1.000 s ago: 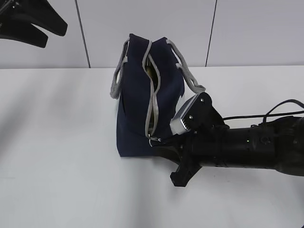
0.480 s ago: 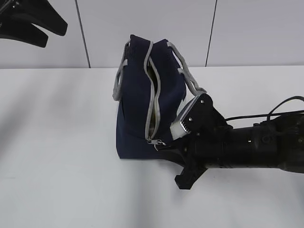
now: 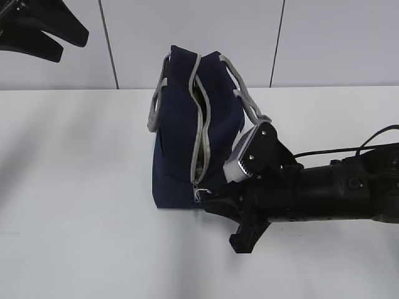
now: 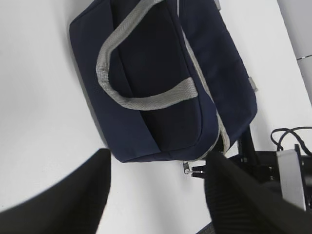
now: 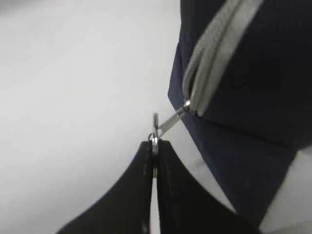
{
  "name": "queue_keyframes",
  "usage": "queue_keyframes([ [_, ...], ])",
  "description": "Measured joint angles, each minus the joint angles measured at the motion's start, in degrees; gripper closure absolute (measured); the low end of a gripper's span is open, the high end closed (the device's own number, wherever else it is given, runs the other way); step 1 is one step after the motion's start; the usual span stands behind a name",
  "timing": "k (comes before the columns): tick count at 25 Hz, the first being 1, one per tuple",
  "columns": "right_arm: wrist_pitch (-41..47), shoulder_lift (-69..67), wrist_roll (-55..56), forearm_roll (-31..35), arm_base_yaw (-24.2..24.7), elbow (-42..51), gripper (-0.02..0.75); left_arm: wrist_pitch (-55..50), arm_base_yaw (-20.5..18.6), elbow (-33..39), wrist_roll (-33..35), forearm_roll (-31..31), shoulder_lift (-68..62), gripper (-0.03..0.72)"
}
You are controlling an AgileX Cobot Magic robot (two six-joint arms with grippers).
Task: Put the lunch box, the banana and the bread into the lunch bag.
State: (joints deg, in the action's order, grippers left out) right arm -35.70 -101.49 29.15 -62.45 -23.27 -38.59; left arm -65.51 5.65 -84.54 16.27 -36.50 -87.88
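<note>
The dark navy lunch bag [image 3: 177,137] stands on the white table [image 3: 75,187], its grey zipper partly open down the near end. It also shows in the left wrist view [image 4: 161,73] and the right wrist view [image 5: 253,97]. My right gripper [image 3: 202,194] is at the bag's lower near corner, shut on the ring zipper pull [image 5: 154,132]. My left gripper [image 4: 158,195] is open and empty, raised high at the left [image 3: 75,47], apart from the bag. Something yellowish shows in the zipper gap [image 3: 196,94]. The lunch box, banana and bread are hidden or out of view.
The bag's grey webbing handles [image 3: 246,99] hang to both sides. The right arm's black cable [image 3: 336,151] loops over the table at the right. A panelled wall [image 3: 324,43] runs along the table's back edge.
My right gripper has shifted slightly down and toward the camera with the ring pull in it. The bag's lower end has moved a little with it. The left gripper has not moved.
</note>
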Motion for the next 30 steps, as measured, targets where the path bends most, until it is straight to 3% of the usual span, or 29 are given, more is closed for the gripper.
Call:
queue_keyframes([
  [7, -1.3, 4.1, 2.3, -1.8, 0.0, -1.3, 0.754, 0.6, 0.0, 0.0, 0.0, 0.0, 0.0, 0.265],
  [17, -1.9, 7.4, 20.9, -20.2, 0.0, -11.1, 0.754, 0.7, 0.0, 0.0, 0.3, 0.0, 0.0, 0.265],
  [30, 1.0, 10.4, 35.2, -29.1, 0.0, -21.3, 0.754, 0.8, 0.0, 0.0, 8.3, -0.2, 0.0, 0.265],
])
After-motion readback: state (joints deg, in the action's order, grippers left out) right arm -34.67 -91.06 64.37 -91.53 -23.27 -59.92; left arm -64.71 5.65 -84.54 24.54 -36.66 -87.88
